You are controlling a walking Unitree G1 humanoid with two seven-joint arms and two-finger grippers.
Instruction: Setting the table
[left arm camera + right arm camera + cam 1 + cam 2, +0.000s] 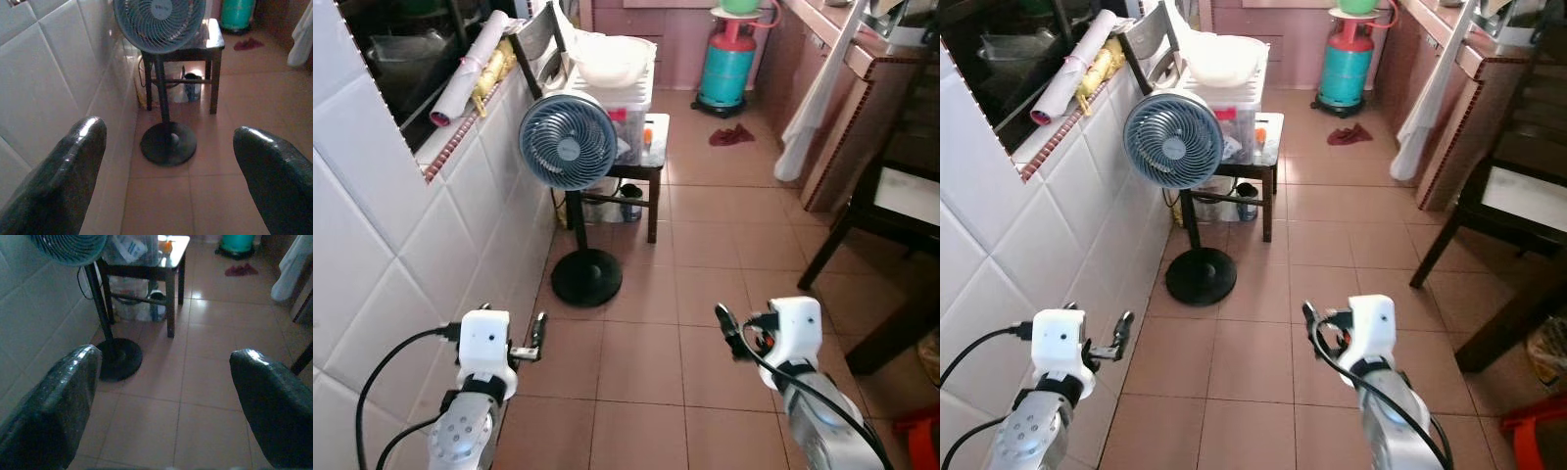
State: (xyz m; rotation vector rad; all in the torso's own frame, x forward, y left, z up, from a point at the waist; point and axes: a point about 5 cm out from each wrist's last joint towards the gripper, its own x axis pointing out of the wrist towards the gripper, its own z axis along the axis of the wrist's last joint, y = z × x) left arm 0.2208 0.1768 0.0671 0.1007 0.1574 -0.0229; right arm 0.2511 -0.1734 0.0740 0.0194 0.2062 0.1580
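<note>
One grey-blue pedestal fan on a round black base (569,140) stands on the terracotta tiled floor (705,255), right beside the white tiled wall (372,264). Just behind the fan sits one small dark wooden bench (641,171) carrying one clear plastic storage box (625,98). Farther beyond the fan, one teal and red gas cylinder (729,64) rests near one crumpled red cloth (731,134). Two tools hover low, nearer than the fan: the left tool (537,338) and the right tool (728,328), each with its two black fingers spread wide and holding nothing. No tableware is recognisable.
</note>
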